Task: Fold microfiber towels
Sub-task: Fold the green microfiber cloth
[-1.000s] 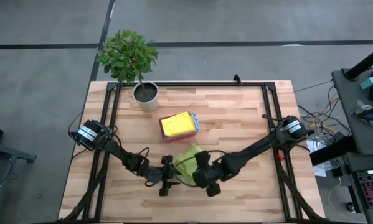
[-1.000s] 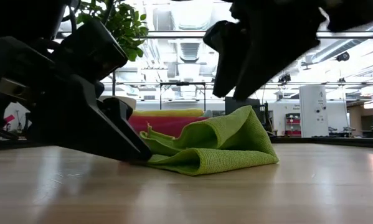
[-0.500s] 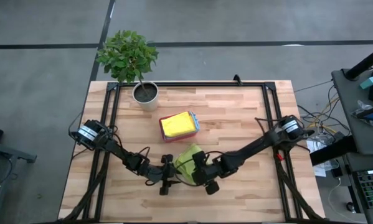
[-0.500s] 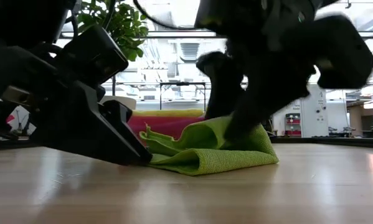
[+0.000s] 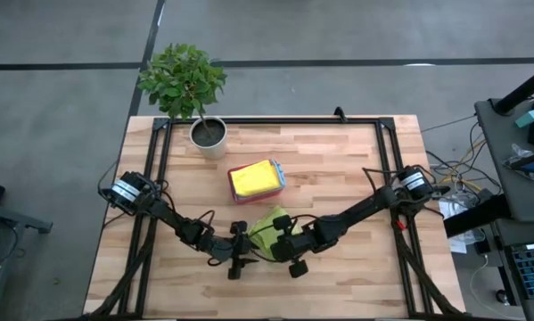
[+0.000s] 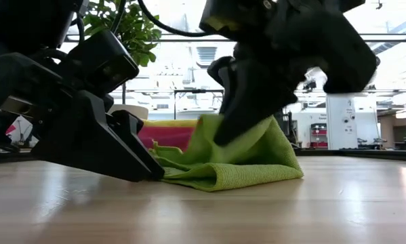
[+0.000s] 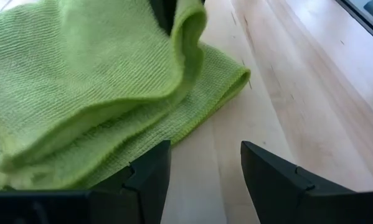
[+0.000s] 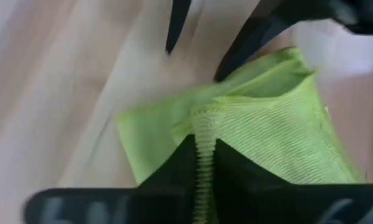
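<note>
One lime-green towel (image 5: 268,225) lay rumpled, lower centre of desk (image 5: 338,169): soft, light, limp. Right pincer (image 8: 203,168) pinched its hemmed edge, likely best hold; left pincer (image 7: 202,165) wide beside it.

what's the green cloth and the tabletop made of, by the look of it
Lime green towel: looks like soft microfibre-type fabric, matte, with a fine ribbed knit and a stitched edge, and it folds limply. Table: looks like wood, pale planks joined in strips with visible grain and a light sheen, probably sealed.
</note>
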Available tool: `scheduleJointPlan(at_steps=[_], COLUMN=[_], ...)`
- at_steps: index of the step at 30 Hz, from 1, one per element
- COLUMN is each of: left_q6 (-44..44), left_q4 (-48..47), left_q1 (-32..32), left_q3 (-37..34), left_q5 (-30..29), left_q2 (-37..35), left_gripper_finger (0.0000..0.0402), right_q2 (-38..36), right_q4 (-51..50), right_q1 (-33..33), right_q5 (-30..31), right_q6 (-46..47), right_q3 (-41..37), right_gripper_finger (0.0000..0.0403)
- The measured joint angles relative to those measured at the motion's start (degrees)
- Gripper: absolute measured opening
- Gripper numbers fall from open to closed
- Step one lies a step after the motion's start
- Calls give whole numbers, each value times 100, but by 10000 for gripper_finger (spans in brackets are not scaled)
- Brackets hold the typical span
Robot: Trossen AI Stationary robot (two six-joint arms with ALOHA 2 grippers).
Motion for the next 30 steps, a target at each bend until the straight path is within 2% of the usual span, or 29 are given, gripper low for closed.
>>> scheduleJointPlan(at_steps=[3,8,14,19,21,27,30], left_q6=[-16,-137,-140,-141,-145,-167,-319], left_q4=[2,2,-4,-10,-24,-79,-476], left_q1=[0,0,0,-1,-15,-42,-44], left_q3=[0,0,-2,-11,-11,-17,-17], left_q5=[0,0,0,2,2,8,22], left_q2=[0,2,2,-1,-26,-144,-263], left_gripper_finger=[179,179,179,179,179,179,179], right_q2=[-2,-22,236,581,637,523,376], right_q4=[-33,-423,-316,57,62,-86,-260], right_q1=[-3,-1,33,23,4,-11,-24], right_q5=[35,45,-70,-668,-884,-921,-911], right_q6=[458,986,1420,1633,1730,1898,1896], right_q3=[182,607,602,598,598,600,600], right_gripper_finger=[13,10,9,11,19,78,109])
